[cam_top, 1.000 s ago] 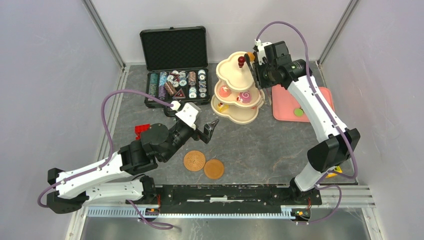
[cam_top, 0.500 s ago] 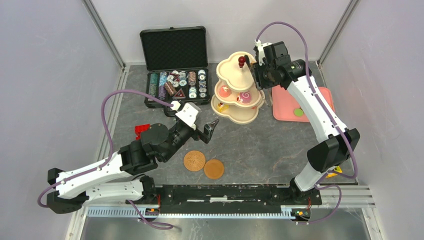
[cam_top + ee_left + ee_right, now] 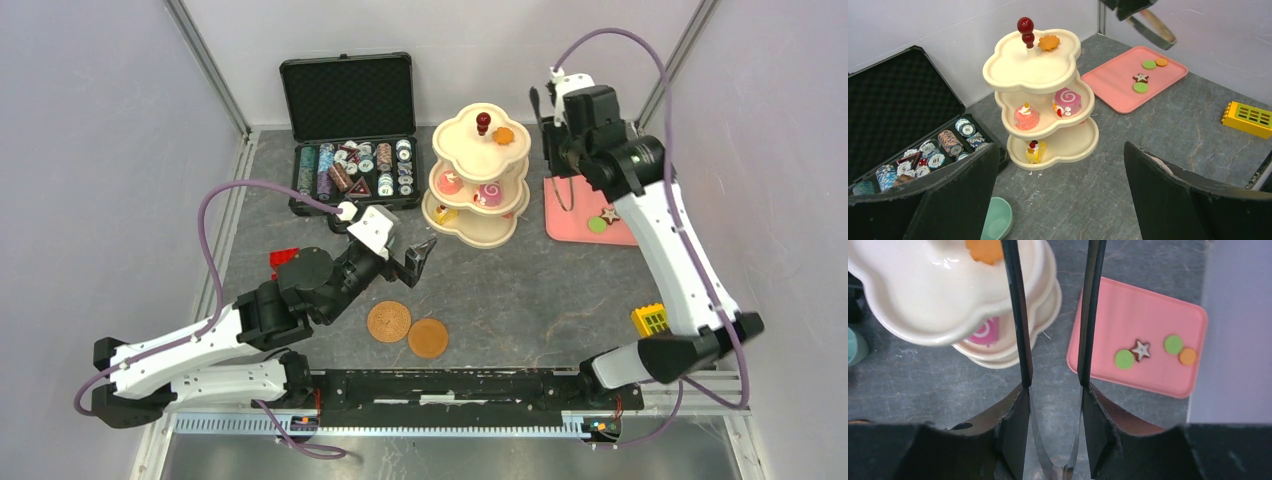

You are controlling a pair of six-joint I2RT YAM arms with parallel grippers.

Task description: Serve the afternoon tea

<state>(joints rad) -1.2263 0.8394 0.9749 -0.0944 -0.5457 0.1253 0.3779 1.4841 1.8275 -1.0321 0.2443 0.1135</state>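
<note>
Over the grey table, the right gripper, clamped on empty tongs, should straddle the star biscuit on the tray squarely before squeezing; the left gripper gapes idle.

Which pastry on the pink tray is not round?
The brown star-shaped cookie, between one green disc and the other green disc on the pink tray; those and the orange disc are round.

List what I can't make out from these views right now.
Left wrist view: teal cup cut off by the bottom edge.
Right wrist view: tongs, tips past the top edge.
Top view: chips, values too small to read; teal cup unseen.
All views: brown cup not visible.
</note>
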